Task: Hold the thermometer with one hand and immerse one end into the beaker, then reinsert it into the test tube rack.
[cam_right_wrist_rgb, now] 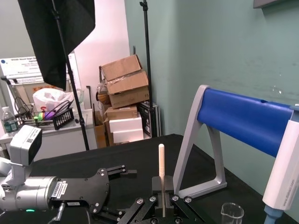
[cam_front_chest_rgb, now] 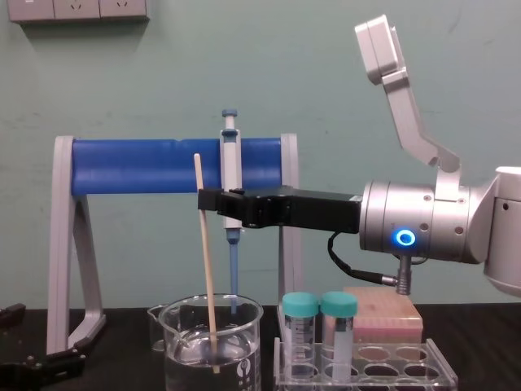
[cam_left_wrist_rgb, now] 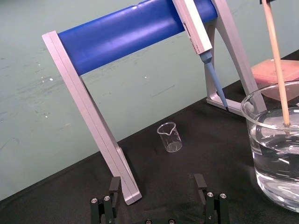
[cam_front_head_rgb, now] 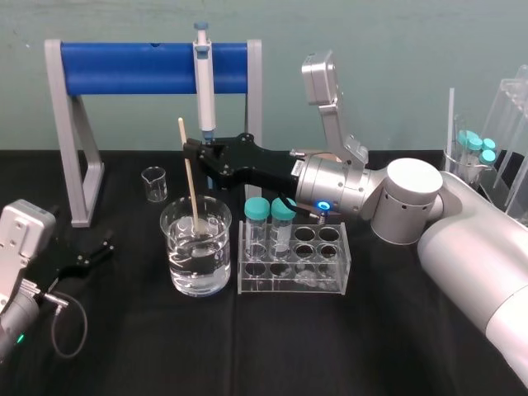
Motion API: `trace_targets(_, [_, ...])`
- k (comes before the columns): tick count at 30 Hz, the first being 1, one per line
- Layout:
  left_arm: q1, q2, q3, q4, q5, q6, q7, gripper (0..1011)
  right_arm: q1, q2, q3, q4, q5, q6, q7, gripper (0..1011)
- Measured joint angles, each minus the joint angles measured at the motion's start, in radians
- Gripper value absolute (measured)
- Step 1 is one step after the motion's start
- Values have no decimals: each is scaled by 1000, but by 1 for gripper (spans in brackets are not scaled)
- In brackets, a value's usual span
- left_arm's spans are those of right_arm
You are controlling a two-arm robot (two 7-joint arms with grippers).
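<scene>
While the left gripper [cam_left_wrist_rgb: 157, 182] lies parked on the black table [cam_front_head_rgb: 371, 346] at far left, jaws spread and empty, the dip appears to be under way at centre. Past the grey stand with its blue bar [cam_front_head_rgb: 132, 68] and a small empty beaker [cam_front_head_rgb: 154, 183], the large beaker [cam_front_head_rgb: 196, 256] stands part-filled with clear liquid, the thermometer [cam_front_head_rgb: 190, 177] leaning slightly in it with its lower end just under the surface. A thin, straight, cream-beige rod, it pokes up just above the right gripper [cam_front_head_rgb: 191, 151], whose black jaws are clenched on its upper part, reaching in from the right in front of the hanging pipette [cam_front_head_rgb: 204, 82]. Just right of the beaker sits the clear test tube rack [cam_front_head_rgb: 330, 280], two teal-capped tubes [cam_front_head_rgb: 257, 210] in its back-left holes. Next, likely, a dip deeper into the liquid, then a straight lift clear of the rim and a move right to a free hole
</scene>
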Motion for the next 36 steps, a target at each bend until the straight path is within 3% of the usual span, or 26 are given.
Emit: trace_targets(36, [0, 0, 0, 0, 0, 0, 0, 1004, -5, -9, 13, 16, -15, 23, 11, 33])
